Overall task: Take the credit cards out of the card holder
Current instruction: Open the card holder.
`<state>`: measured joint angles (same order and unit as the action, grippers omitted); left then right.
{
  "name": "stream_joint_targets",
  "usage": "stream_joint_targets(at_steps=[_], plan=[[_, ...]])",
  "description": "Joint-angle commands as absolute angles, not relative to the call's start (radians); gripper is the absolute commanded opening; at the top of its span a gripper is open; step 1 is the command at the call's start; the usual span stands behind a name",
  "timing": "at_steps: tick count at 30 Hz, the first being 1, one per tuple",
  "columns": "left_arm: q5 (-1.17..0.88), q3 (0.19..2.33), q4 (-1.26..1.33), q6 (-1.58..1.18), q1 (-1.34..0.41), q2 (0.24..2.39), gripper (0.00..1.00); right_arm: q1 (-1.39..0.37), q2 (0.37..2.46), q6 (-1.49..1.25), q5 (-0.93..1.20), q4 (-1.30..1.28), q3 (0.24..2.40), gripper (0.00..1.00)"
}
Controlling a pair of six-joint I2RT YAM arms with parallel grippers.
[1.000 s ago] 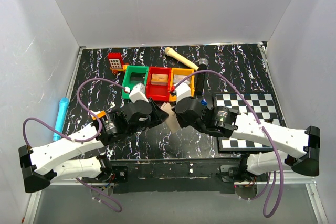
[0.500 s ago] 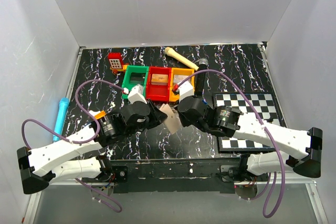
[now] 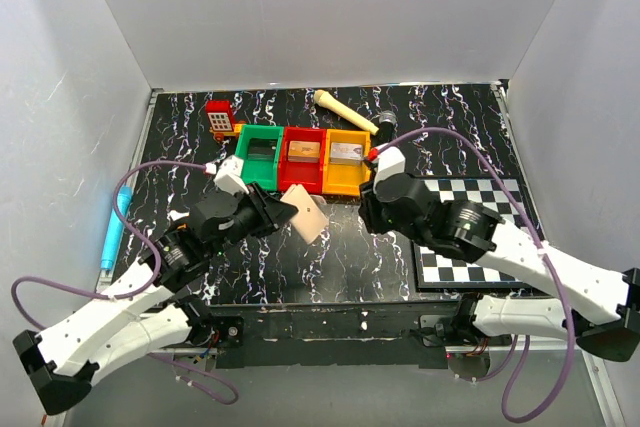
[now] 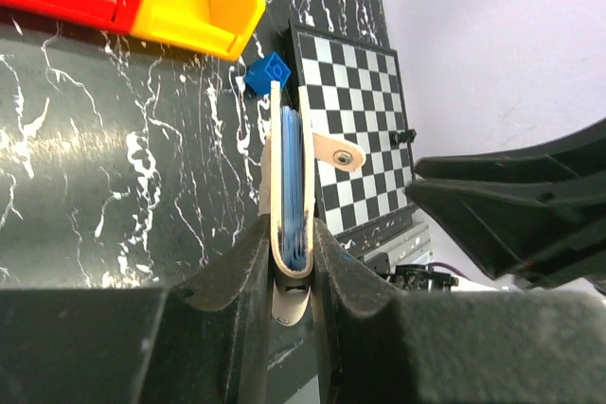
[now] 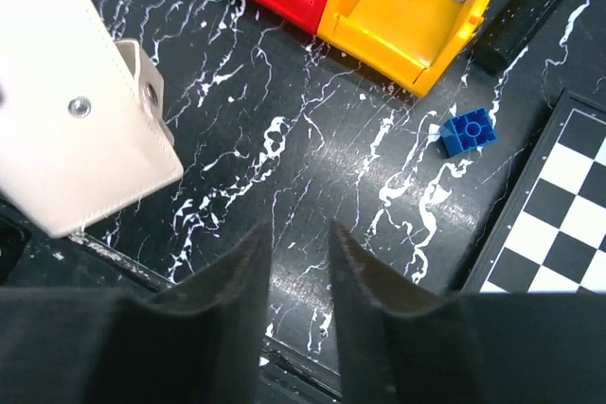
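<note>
The card holder is held off the table, on the near-left side of the yellow bin. It is nearly closed: the left wrist view shows it edge-on, with the cream-tan shell wrapped around the pale blue inner panels. Its snap tab stands away from the body, unfastened. No credit cards show outside the holder. Whether any remain between the panels cannot be told from these views.

The left gripper is clenched on the holder's folded spine, one finger on each outer face. The free edges point away from the wrist.

Change since one second ago: both grippers were then together at the holder, on the near side of the yellow bin. The right gripper has since let go and pulled back to the near-right of the yellow bin. Its fingers now stand apart with only bare table between them. The left arm has carried the holder further left of the bin.

Judgement: no card appears to have come out with the right gripper. The extraction step is not yet done.

The holder now lies well apart from the right gripper, to its left. A new approach by that gripper to the holder's open edges is likely required.
</note>
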<state>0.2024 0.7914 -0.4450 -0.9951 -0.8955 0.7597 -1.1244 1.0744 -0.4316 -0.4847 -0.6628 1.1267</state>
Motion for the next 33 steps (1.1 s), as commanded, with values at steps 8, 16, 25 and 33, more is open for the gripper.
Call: stream_joint_targets(at_steps=[8, 16, 25, 33], plan=[[-0.373, 0.752, -0.160, -0.680, -0.741, 0.804, 0.00, -1.106, 0.890, -0.330, 0.022, -0.455, 1.097, 0.51], [-0.489, 0.765, -0.118, -0.615, -0.741, 0.813, 0.00, -1.108, 0.982, -0.339, 0.175, -0.434, 1.149, 0.39], [-0.607, 0.746, -0.077, -0.575, -0.721, 0.788, 0.00, -1.032, 0.914, -0.371, 0.141, -0.456, 1.063, 0.32], [-0.842, 0.684, 0.116, -0.640, -0.663, 0.790, 0.00, -0.956, 0.851, -0.387, 0.209, -0.440, 1.005, 0.29]])
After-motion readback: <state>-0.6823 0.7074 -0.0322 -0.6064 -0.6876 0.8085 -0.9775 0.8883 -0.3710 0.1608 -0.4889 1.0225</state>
